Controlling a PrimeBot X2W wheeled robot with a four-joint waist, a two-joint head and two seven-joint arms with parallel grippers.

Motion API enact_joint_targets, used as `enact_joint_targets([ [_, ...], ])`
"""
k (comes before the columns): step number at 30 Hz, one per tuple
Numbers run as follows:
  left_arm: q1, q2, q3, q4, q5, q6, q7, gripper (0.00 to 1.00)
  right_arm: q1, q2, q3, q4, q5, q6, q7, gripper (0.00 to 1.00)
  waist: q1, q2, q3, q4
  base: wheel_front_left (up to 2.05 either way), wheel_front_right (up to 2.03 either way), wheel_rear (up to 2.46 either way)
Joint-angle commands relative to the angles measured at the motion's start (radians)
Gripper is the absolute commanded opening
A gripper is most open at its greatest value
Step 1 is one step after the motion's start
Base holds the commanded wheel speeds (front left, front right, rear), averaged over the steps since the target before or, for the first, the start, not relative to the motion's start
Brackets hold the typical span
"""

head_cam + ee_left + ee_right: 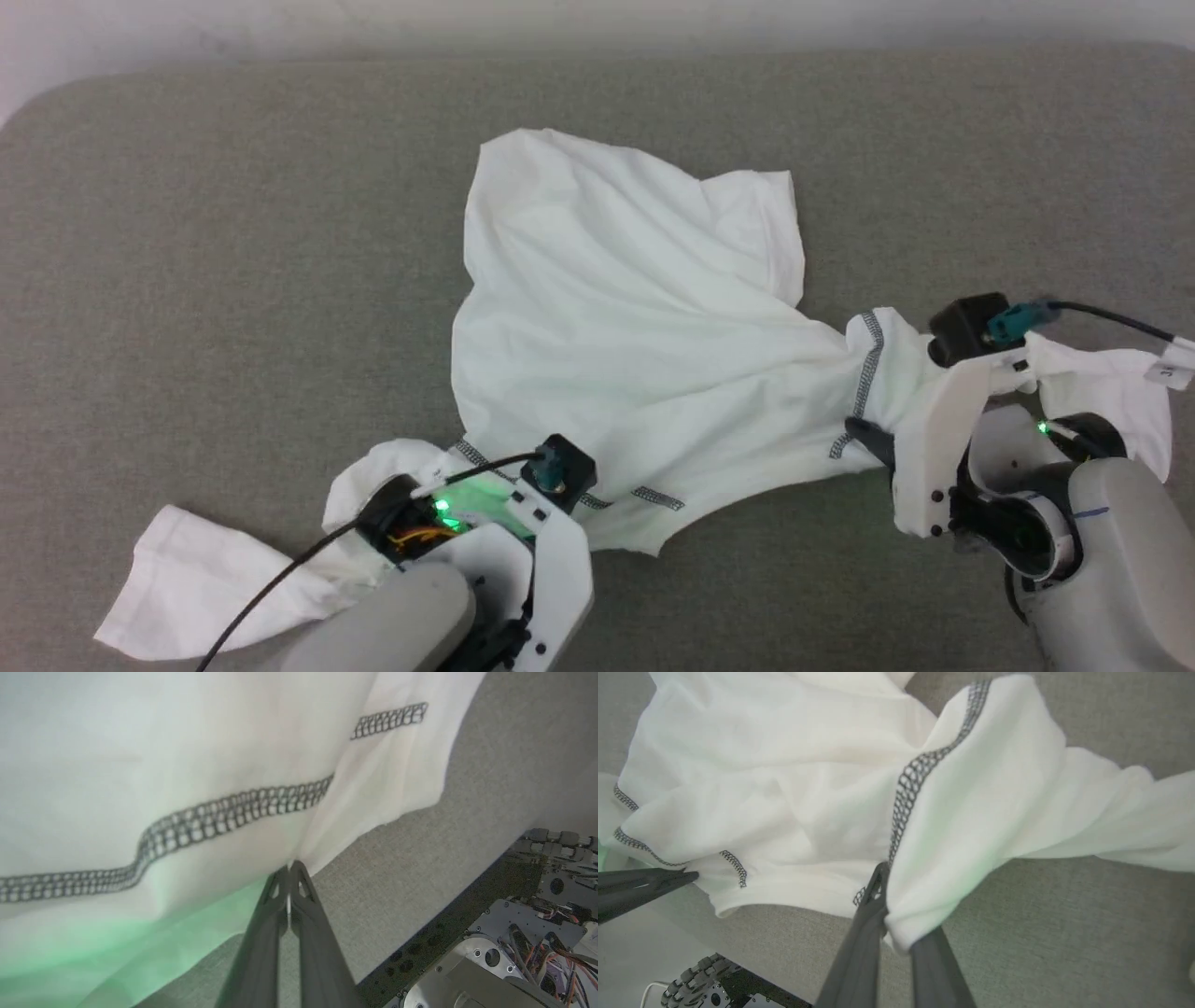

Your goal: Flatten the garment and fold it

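A grey, felt-like table (187, 233) lay under the garment (607, 308) and reached out from it on every side. Beyond the garment's far edge the table ended in a rounded corner, and past that ran a pale strip of the room (597, 19); whether it was wall or floor could not be told.

The garment, white and thin, was spread in loose wrinkles near the middle of the table, with its near edge lifted and drawn out between the two arms. One sleeve (187, 588) trailed flat off its near left side.

The left gripper (290, 870) was at the garment's near edge, just below a dark zigzag seam (224, 812), its jaws pressed together on a pinch of the white cloth. The right gripper (885, 891) was at the garment's near right side, where another seam ran down to its fingertips, and its jaws were clamped on a thick fold of the cloth.

Below the garment's near edge, past the table's rim, the robot base (514, 952) showed bare metal and wires, and a wheel (691, 980) sat by it.
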Motion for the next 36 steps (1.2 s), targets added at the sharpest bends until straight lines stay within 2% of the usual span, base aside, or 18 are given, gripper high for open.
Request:
enact_joint_targets([
  [1, 0.026, 0.033, 0.009, -0.021, 0.01, 0.022, -0.013, 0.0, 0.001, -0.003, -0.008, -0.016, 0.013, -0.001, -0.018, 0.0, -0.0002, 0.0, -0.045, 0.022, 0.0, 0.0, 0.0],
  [10, -0.046, 0.136, 0.156, -0.257, 0.047, 0.118, -0.098, 0.0, -0.052, -0.013, -0.015, -0.114, 0.047, -0.001, -0.058, 0.0, -0.0002, 0.0, -0.143, 0.034, 0.0, 0.0, 0.0],
  [13, -0.122, 0.163, 0.227, -0.307, 0.05, 0.128, -0.123, 0.0, -0.118, -0.019, -0.026, -0.156, 0.063, -0.001, -0.067, 0.0, -0.0002, 0.0, -0.161, 0.037, 0.0, 0.0, 0.0],
  [16, -0.228, 0.17, 0.294, -0.299, 0.042, 0.114, -0.144, 0.0, -0.22, -0.025, -0.033, -0.172, 0.057, -0.001, -0.08, 0.0, -0.0002, 0.0, -0.172, 0.036, 0.0, 0.0, 0.0],
  [21, -0.454, 0.15, 0.379, -0.18, 0.035, 0.071, -0.176, 0.0, -0.458, -0.032, -0.037, -0.122, 0.047, -0.001, -0.092, 0.0, -0.0002, 0.0, -0.146, 0.028, 0.0, 0.0, 0.0],
  [27, -0.742, 0.106, 0.412, 0.054, 0.061, 0.0, -0.22, 0.0, -0.8, -0.041, -0.045, 0.061, 0.042, -0.001, -0.155, 0.0, -0.0002, 0.0, -0.032, 0.005, 0.0, 0.0, 0.0],
  [31, -0.918, 0.084, 0.436, 0.204, 0.092, -0.011, -0.268, 0.0, -1.02, -0.036, -0.036, 0.208, 0.031, -0.001, -0.241, 0.0, -0.0002, 0.0, 0.075, -0.023, 0.0, 0.0, 0.0],
  [36, -1.128, 0.088, 0.454, 0.34, 0.141, -0.022, -0.317, 0.0, -1.286, -0.017, -0.009, 0.39, 0.013, -0.001, -0.401, 0.0, -0.0002, 0.0, 0.227, -0.075, 0.0, 0.0, 0.0],
])
